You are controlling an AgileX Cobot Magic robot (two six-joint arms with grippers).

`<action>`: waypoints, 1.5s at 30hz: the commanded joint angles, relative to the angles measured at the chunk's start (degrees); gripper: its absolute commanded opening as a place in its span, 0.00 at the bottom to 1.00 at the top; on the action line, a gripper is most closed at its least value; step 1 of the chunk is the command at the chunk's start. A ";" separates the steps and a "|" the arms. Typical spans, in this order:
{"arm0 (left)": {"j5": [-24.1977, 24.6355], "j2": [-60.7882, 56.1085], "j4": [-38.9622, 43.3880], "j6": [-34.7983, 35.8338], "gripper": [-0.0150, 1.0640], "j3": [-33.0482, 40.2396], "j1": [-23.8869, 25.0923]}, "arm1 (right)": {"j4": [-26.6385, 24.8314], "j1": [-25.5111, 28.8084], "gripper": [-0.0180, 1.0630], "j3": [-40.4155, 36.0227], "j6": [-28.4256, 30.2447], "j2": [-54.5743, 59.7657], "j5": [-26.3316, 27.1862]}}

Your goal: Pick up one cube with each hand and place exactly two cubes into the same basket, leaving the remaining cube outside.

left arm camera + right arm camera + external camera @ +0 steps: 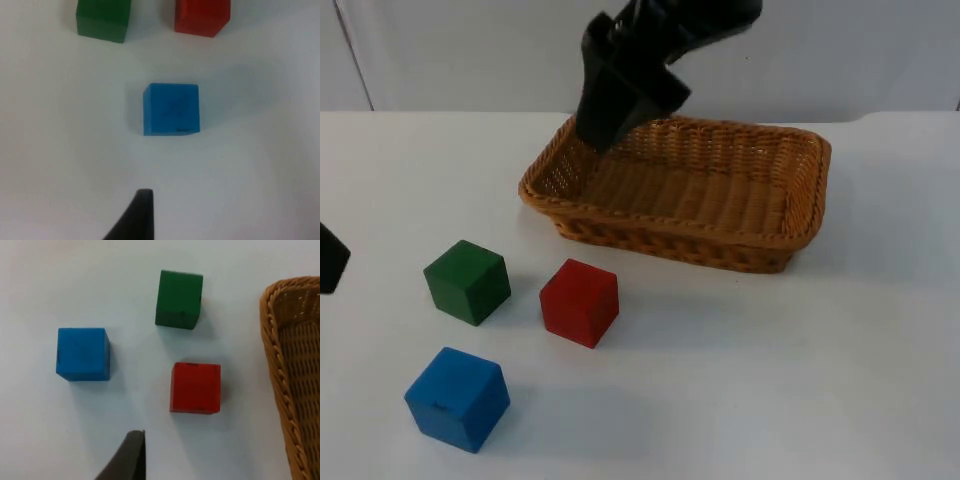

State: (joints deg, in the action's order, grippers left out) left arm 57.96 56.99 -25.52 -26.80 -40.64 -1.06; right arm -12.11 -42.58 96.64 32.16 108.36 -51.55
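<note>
Three cubes lie on the white table in front of a wicker basket (800, 190). The green cube (468, 281) is at the left and the red cube (580, 301) sits just right of it. The blue cube (458, 397) lies nearest the front edge. My right gripper (600, 120) hangs above the basket's back left corner, holding nothing; its wrist view looks down on the red cube (195, 388), green cube (179, 299), blue cube (83, 354) and the basket's rim (280, 340). My left gripper (330, 258) is at the table's left edge, left of the green cube, with the blue cube (171, 109) ahead of it.
The basket holds nothing. A grey partition wall (470, 50) closes the table at the back. White table surface (770, 380) stretches to the right of the cubes and in front of the basket.
</note>
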 commanded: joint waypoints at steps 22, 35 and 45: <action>-21.52 25.09 16.02 11.72 0.99 -0.35 -14.38 | -0.93 -0.16 0.99 0.41 3.14 12.30 6.77; -27.98 32.59 15.78 12.55 0.99 -0.35 -14.38 | -1.99 -1.23 0.99 0.41 1.53 19.34 14.66; -31.73 37.90 14.56 12.55 0.99 -0.35 -14.40 | -2.10 -2.11 0.99 0.41 1.53 22.24 19.49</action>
State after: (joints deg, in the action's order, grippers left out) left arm 27.86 93.50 -9.80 -14.52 -40.74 -15.05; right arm -13.90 -44.38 96.64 33.63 130.25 -33.33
